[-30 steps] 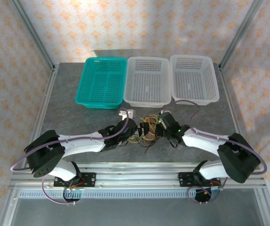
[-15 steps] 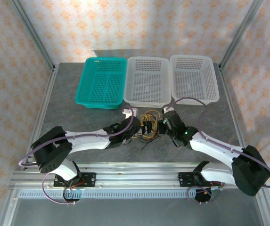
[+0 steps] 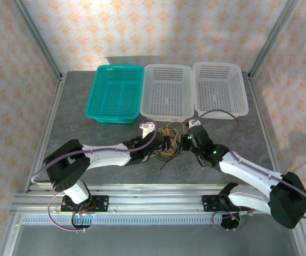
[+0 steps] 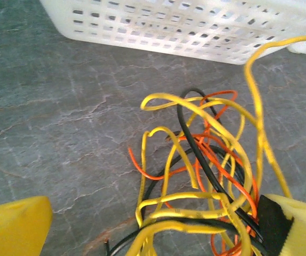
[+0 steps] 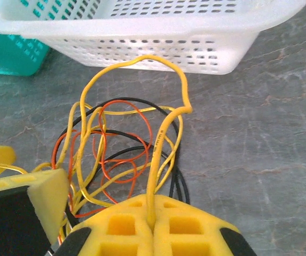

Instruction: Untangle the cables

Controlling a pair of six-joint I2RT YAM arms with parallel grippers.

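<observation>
The cables (image 3: 170, 140) lie as one tangle of yellow, orange-red and black wire on the grey table, just in front of the middle white basket. My left gripper (image 4: 153, 234) is open, with its yellow fingers (image 4: 14, 226) wide apart on either side of the near part of the tangle. A black cable (image 4: 213, 181) and an orange-red cable (image 4: 136, 165) cross between them. My right gripper (image 5: 154, 224) is shut on a yellow cable (image 5: 156, 149), which rises from the pads in a tall loop. The two grippers meet at the tangle from left (image 3: 158, 145) and right (image 3: 182, 140).
Three baskets stand in a row behind the tangle: a teal one (image 3: 115, 93), a white one (image 3: 167, 92) and another white one (image 3: 219, 88). The middle basket's wall (image 5: 142, 32) is close ahead of both grippers. Metal frame rails edge the table.
The right gripper has moved up, and the tangle lies about where it was. The right gripper stays shut on the yellow cable and the left stays open.
</observation>
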